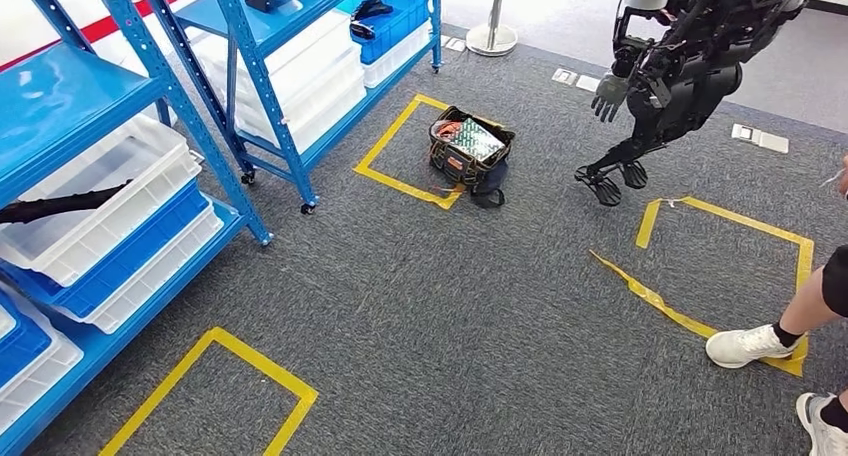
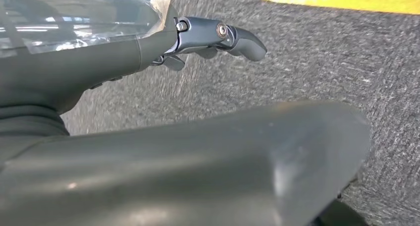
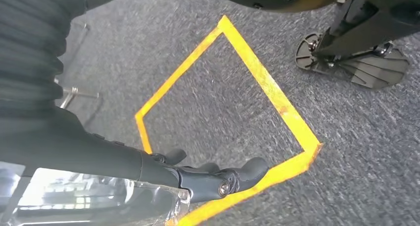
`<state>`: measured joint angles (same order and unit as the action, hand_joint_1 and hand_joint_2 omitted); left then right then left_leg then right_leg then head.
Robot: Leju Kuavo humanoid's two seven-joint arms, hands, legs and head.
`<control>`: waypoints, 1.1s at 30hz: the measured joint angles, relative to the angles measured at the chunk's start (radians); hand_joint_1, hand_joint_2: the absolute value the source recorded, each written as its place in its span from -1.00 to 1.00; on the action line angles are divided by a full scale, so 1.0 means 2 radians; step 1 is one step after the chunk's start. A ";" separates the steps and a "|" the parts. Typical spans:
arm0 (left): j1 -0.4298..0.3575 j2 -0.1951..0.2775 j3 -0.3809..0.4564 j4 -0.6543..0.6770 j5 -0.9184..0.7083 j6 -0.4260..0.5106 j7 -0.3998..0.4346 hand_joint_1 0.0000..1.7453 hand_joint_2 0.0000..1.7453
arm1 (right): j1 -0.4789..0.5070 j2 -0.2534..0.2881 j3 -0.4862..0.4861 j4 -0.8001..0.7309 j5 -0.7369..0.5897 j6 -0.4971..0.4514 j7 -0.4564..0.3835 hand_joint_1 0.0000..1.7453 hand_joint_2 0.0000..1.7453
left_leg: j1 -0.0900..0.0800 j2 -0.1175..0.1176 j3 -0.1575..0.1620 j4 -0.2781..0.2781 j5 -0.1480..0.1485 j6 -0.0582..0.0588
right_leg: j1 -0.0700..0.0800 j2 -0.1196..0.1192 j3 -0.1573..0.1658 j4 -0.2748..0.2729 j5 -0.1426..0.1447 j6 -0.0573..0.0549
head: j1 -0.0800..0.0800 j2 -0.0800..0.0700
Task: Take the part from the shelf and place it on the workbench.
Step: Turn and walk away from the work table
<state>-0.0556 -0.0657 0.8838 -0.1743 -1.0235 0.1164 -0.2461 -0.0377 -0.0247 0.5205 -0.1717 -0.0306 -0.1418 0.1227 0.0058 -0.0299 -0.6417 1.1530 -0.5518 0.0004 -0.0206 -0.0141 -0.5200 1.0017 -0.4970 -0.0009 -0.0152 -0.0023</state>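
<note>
Grey carpet marked with yellow tape squares is filling most of the head view, with blue shelving holding white bins and blue bins running along the upper left of the frame. A dark elongated part is lying in a white bin at the left edge; it looks like the part to fetch, though that is a judgement. Another humanoid robot is standing at the upper right, a tool bag is sitting near the centre, and a person's shoes are showing at the lower right.

The left robot hand and right robot hand are hanging over the carpet, fingers loosely extended and holding nothing. No worktop can be made out. The robot should be squaring up to the shelf and stopping close before reaching, so the arm enters the bin cleanly.
</note>
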 joint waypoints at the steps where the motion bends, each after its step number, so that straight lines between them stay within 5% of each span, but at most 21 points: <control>1: -0.001 0.000 0.000 0.000 0.000 0.000 0.000 -1.00 -1.00 | 0.001 0.000 0.000 0.000 0.000 0.000 0.000 -1.00 1.00 | 0.000 0.008 -0.017 0.035 -0.015 -0.001 | 0.002 -0.008 0.000 0.000 -0.001 -0.002 | -0.001 0.000; 3: -0.001 0.000 0.000 0.000 0.000 0.000 0.000 -1.00 -1.00 | 0.002 0.000 0.000 0.000 -0.001 0.000 0.000 -1.00 1.00 | 0.001 0.013 -0.034 0.067 -0.021 -0.001 | 0.004 -0.022 -0.001 0.000 -0.002 -0.003 | -0.001 0.000; 4: 0.000 0.000 0.000 0.000 0.000 0.000 0.000 -1.00 -1.00 | 0.002 0.000 0.000 0.000 -0.001 0.000 0.000 -1.00 1.00 | 0.001 0.015 -0.028 0.054 -0.009 0.000 | 0.004 -0.029 0.000 0.000 -0.003 -0.004 | -0.001 0.000; 7: -0.002 0.000 0.000 0.000 0.000 0.000 0.000 -1.00 -1.00 | 0.001 0.001 0.000 0.000 -0.001 0.000 0.000 -1.00 1.00 | -0.002 0.048 0.026 -0.044 0.033 0.007 | 0.007 -0.046 0.004 0.000 -0.006 -0.001 | -0.001 0.000; 9: -0.004 0.001 0.000 0.000 0.000 0.000 0.000 -1.00 -1.00 | 0.000 0.002 0.000 0.000 -0.001 0.000 0.000 -1.00 1.00 | -0.007 0.061 0.040 -0.071 0.038 0.012 | 0.010 -0.056 0.008 0.000 -0.009 0.004 | 0.000 0.000; 11: -0.005 0.001 0.000 0.000 -0.001 0.000 0.000 -1.00 -1.00 | -0.001 0.002 0.000 0.000 -0.001 -0.001 0.000 -1.00 1.00 | -0.007 0.046 0.039 -0.074 0.041 0.017 | 0.010 -0.064 0.011 -0.001 -0.010 0.009 | 0.001 0.000; 13: -0.005 0.001 0.000 0.000 -0.001 0.000 0.000 -1.00 -1.00 | -0.001 0.001 0.000 0.000 -0.001 -0.002 0.000 -1.00 1.00 | -0.004 0.033 0.041 -0.079 0.047 0.024 | 0.009 -0.042 0.007 0.013 -0.021 0.012 | 0.002 0.000; 15: -0.007 0.002 0.000 0.000 -0.001 0.000 0.000 -1.00 -1.00 | 0.000 0.001 0.000 0.000 -0.001 -0.003 0.000 -1.00 1.00 | -0.002 0.018 0.040 -0.082 0.050 0.028 | 0.008 -0.007 -0.019 0.069 -0.048 0.009 | 0.004 0.000; 17: -0.008 0.002 0.000 0.000 -0.001 -0.001 0.000 -1.00 -1.00 | 0.002 0.001 0.000 0.000 -0.001 -0.003 0.000 -1.00 1.00 | -0.001 0.002 0.037 -0.082 0.052 0.030 | 0.007 0.004 -0.052 0.135 -0.071 0.009 | 0.005 0.000; 18: -0.007 0.002 0.000 0.000 -0.001 -0.001 0.000 -1.00 -1.00 | 0.002 0.000 0.000 0.000 -0.001 -0.003 0.000 -1.00 1.00 | -0.001 -0.007 0.037 -0.081 0.052 0.030 | 0.006 0.005 -0.059 0.147 -0.072 0.012 | 0.006 0.000; 20: -0.006 0.001 0.000 0.000 -0.001 -0.001 0.000 -1.00 -1.00 | 0.003 0.000 0.000 0.000 -0.001 -0.003 0.000 -1.00 1.00 | -0.001 -0.023 0.038 -0.081 0.053 0.028 | 0.004 0.009 -0.043 0.108 -0.049 0.022 | 0.006 0.000; 22: -0.006 0.001 0.000 0.000 -0.001 -0.001 0.000 -1.00 -1.00 | 0.002 0.000 0.000 0.000 -0.001 -0.003 0.000 -1.00 1.00 | -0.001 -0.038 0.038 -0.079 0.053 0.024 | 0.001 0.032 -0.012 0.034 -0.018 0.028 | 0.006 0.000; 24: -0.006 0.001 0.000 0.000 -0.001 -0.001 0.000 -1.00 -1.00 | 0.001 0.000 0.000 0.000 -0.001 -0.003 0.000 -1.00 1.00 | -0.002 -0.049 0.034 -0.077 0.053 0.017 | 0.000 0.046 0.002 0.001 -0.004 0.025 | 0.006 0.000; 26: -0.004 0.001 0.000 0.000 -0.001 0.000 0.000 -1.00 -1.00 | 0.000 0.001 0.000 0.000 -0.001 -0.003 0.000 -1.00 1.00 | -0.001 -0.058 0.031 -0.078 0.056 0.011 | 0.001 0.035 0.003 0.001 -0.002 0.017 | 0.005 0.000; 28: -0.002 0.002 0.000 0.000 0.000 0.000 0.000 -1.00 -1.00 | 0.000 0.001 0.000 0.000 0.000 -0.003 0.000 -1.00 1.00 | -0.001 -0.041 0.023 -0.066 0.048 0.006 | 0.000 0.023 0.004 -0.001 0.000 0.009 | 0.003 0.000; 31: -0.003 0.001 0.000 0.000 0.000 0.000 0.000 -1.00 -1.00 | 0.002 0.002 0.000 0.000 0.001 -0.003 -0.001 -1.00 1.00 | 0.000 0.006 -0.018 0.020 0.000 0.001 | 0.001 0.000 0.003 -0.002 0.000 -0.001 | -0.002 0.000; 33: -0.003 0.001 0.000 0.000 0.000 0.001 0.000 -1.00 -1.00 | 0.003 0.002 0.000 0.000 0.001 -0.002 -0.001 -1.00 1.00 | 0.002 0.012 -0.042 0.068 -0.016 -0.002 | 0.002 -0.017 0.001 -0.002 -0.001 -0.002 | -0.002 0.000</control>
<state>-0.0608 -0.0630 0.8840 -0.1743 -1.0235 0.1175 -0.2457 -0.0311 -0.0216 0.5203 -0.1717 -0.0290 -0.1466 0.1215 0.0094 -0.0050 -0.7262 1.2899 -0.5836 -0.0038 -0.0163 -0.0480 -0.5187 0.9977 -0.4994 -0.0056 -0.0193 -0.0023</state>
